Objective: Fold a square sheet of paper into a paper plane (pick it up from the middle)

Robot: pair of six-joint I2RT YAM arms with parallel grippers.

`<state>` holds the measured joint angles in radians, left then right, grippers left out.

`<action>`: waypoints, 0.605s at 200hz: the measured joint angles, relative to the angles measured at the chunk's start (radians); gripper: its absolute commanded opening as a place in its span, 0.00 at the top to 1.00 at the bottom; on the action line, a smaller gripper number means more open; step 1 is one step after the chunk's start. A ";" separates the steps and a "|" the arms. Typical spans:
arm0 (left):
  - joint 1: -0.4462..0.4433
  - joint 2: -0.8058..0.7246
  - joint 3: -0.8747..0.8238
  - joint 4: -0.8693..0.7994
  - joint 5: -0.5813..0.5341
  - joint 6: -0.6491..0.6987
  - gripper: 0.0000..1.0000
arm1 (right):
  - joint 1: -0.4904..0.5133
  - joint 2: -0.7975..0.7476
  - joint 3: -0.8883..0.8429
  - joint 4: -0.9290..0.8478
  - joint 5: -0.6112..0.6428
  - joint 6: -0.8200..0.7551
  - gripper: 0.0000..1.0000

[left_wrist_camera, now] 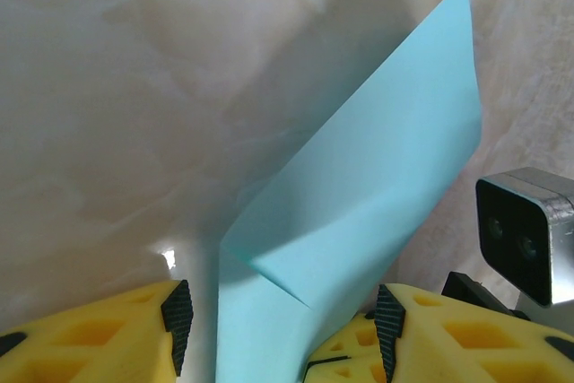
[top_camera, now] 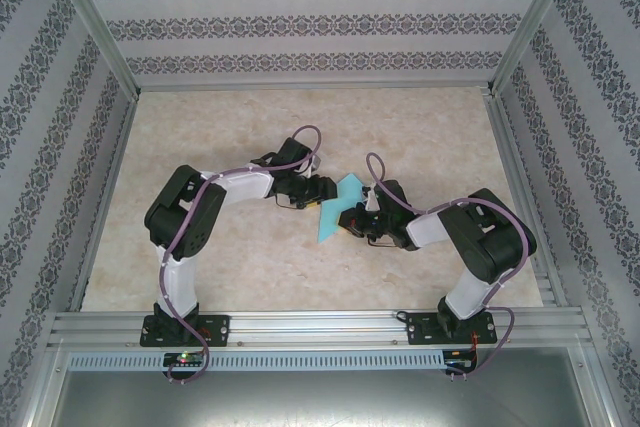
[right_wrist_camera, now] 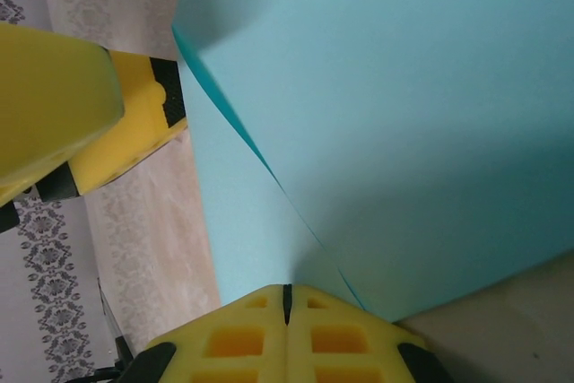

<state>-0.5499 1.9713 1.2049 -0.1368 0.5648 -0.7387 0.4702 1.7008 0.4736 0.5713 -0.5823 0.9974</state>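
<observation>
Recording the desk (top_camera: 250,267) as pale and marbled, lying below the square sheet of paper (top_camera: 334,215). Noting the left arm (top_camera: 185,212) reaching in on the sheet's left and the right arm (top_camera: 480,237) on the sheet's right, both bending towards it.

Finding the sheet apparently lifted off the desk and standing tilted between the two arms. Seeing it already folded over, with a straight flap edge running diagonally across it and no dart shape yet.

Observing the right pincer (right_wrist_camera: 287,307) pinching the sheet's lower edge, jaws pressing fully together and paper emerging from the seam. Observing the left pincer (left_wrist_camera: 282,325) standing partly spread astride the sheet's lower end. Placing one pad (left_wrist_camera: 178,316) apart from the paper on one side and the other pad near it on the opposite side; not gripping anything.

Judging the step in hand as the first fold, early in the task: presenting the lifted sheet for creasing.

Expecting the next move to be calling for the left pincer closing on the sheet beside the flap edge. Alternatively, carrying a free edge over onto the opposite edge, keeping the edges matched and leaving the anchoring to the right pincer. Flagging the thin paper as liable to buckling if pulled askew.
</observation>
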 measured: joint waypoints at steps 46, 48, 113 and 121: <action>-0.002 0.008 0.000 0.021 0.011 -0.008 0.43 | -0.010 0.008 -0.005 0.021 -0.022 0.002 1.00; -0.002 0.008 0.000 0.021 0.011 -0.008 0.43 | -0.010 0.008 -0.005 0.021 -0.022 0.002 1.00; -0.012 -0.001 -0.015 0.041 0.035 -0.014 0.50 | -0.017 0.013 -0.005 0.025 -0.036 0.002 1.00; -0.012 -0.007 -0.023 0.041 0.035 -0.014 0.52 | -0.017 0.013 -0.005 0.025 -0.036 0.001 1.00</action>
<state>-0.5621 1.9644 1.1820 -0.0956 0.6003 -0.7532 0.4534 1.7142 0.4683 0.5964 -0.6186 0.9985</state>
